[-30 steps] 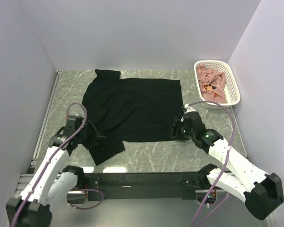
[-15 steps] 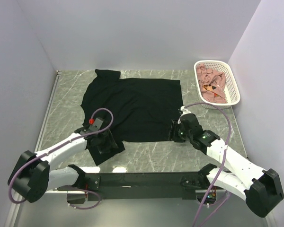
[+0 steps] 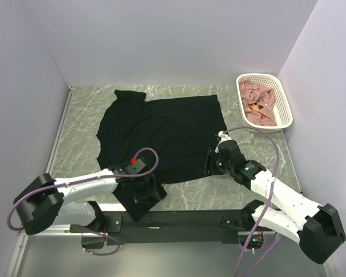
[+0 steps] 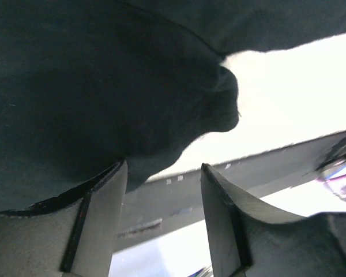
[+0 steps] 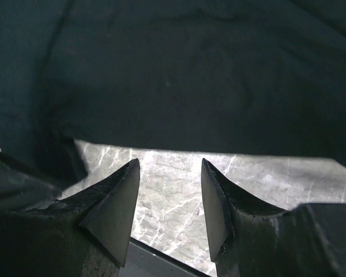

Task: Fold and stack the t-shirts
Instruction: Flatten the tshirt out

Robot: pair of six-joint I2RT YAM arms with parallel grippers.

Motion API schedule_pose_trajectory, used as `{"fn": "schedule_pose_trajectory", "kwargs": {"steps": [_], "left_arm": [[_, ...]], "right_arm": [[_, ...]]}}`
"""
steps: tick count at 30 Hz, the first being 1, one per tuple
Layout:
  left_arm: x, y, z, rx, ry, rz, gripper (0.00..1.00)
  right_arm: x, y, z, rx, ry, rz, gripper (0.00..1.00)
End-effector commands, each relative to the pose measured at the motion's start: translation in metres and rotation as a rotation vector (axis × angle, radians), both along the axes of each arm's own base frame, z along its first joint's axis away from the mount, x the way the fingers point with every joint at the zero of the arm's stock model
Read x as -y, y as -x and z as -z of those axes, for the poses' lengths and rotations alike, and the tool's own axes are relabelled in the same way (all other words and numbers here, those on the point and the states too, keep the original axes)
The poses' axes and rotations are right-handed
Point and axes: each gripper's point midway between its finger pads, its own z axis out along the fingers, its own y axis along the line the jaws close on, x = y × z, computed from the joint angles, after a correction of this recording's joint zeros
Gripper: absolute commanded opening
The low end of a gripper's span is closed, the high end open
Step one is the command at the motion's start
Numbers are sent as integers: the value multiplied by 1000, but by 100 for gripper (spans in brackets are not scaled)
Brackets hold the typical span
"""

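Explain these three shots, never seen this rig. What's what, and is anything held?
A white left arm and right arm are bolted at the near edge of a grey marbled table. The wide picture comes from a fixed camera above and behind them. The other two come from a camera on each wrist, looking past that arm's own two fingers. A large black short-sleeved t-shirt lies spread on the table. Far right stands a white oval plastic lattice basket with dusty pink cloth inside. The left tool is at the shirt's near sleeve, the right tool at its near hem. Both have jaws apart with nothing between, so nothing is held.
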Motion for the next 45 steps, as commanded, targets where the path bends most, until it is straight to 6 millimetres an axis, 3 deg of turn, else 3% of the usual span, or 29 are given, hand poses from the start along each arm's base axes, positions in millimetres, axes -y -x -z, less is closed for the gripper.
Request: {"fn": "schedule_pose_trajectory", "kwargs": {"steps": [1,7,9,12,15,21,25,29,34,38,42,45], "left_arm": [[13,13,-13,-30,-44,44,60],[3,-14,-53,95,-81,-50,61],[-14,-26,-55,128,-132,-99,61],[-34,-43,-56,154,-143,-165,61],[-56,-50,-44,150,-164,-228,60],[-66,-41,-17,98,-180,-245,59],[-71,-42,-16,111,-183,-284,60],[-85,-61,-31,175,-206,-327,61],[-107,-93,-52,243,-245,-339,61],[-132,-126,-61,267,-294,-390,62],[-152,-142,-51,247,-345,-416,61],[-163,-142,-36,197,-364,-437,60]], "right_arm": [[-9,-1,-3,24,1,-49,54],[-21,6,-2,9,17,-112,54],[-18,5,1,0,27,-90,54],[-12,3,7,-16,60,-52,54],[-8,2,10,-21,84,-40,54],[-15,9,16,-58,59,-74,54],[-22,10,16,-60,50,-100,54],[-19,9,20,-68,96,-107,54],[-41,4,14,-62,105,-171,54],[-51,0,29,-99,200,-187,54],[-67,-6,37,-124,246,-199,54],[-71,-1,50,-169,308,-210,54]]}}
